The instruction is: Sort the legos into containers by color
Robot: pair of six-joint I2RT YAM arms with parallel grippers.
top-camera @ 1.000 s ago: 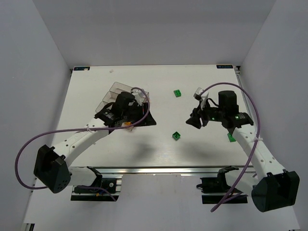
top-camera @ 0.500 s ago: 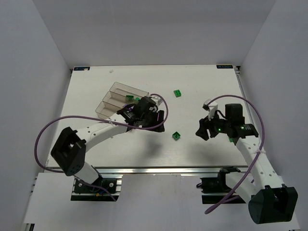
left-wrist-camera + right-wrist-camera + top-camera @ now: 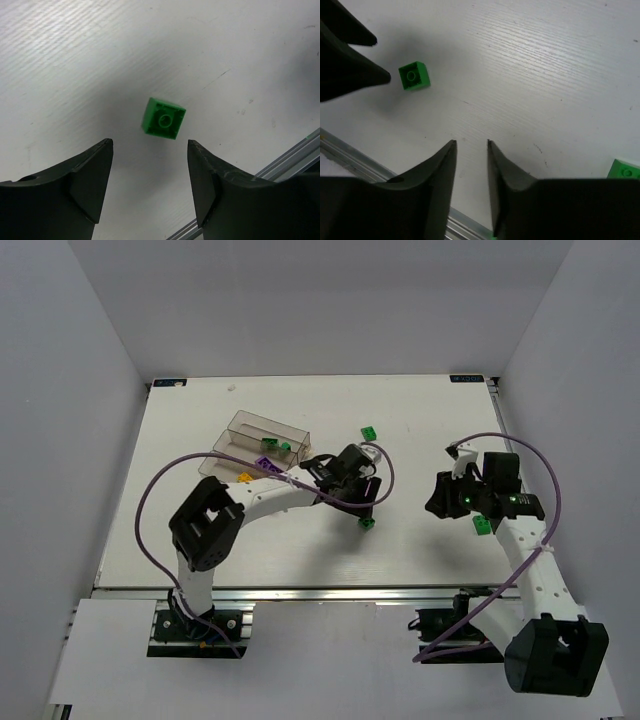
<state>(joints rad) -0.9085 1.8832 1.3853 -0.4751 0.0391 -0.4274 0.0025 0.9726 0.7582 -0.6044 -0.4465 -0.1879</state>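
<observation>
Hanging above a green lego [image 3: 367, 523] well apart from the containers [image 3: 250, 430] on the tabletop [image 3: 420, 420] overhead, the left end effector [image 3: 363, 505] gapes empty in its wrist view before the light, rigid brick, probably best pinched across flat sides, while the right end effector [image 3: 471, 143], in its own view, is barely parted, holding nothing.

The right wrist view's edge crops 1 green lego [image 3: 625, 171].

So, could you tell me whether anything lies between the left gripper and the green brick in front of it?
Nothing visible does. The left gripper is open, and the green brick lies alone on the bare table, just ahead of its jaws.
</observation>
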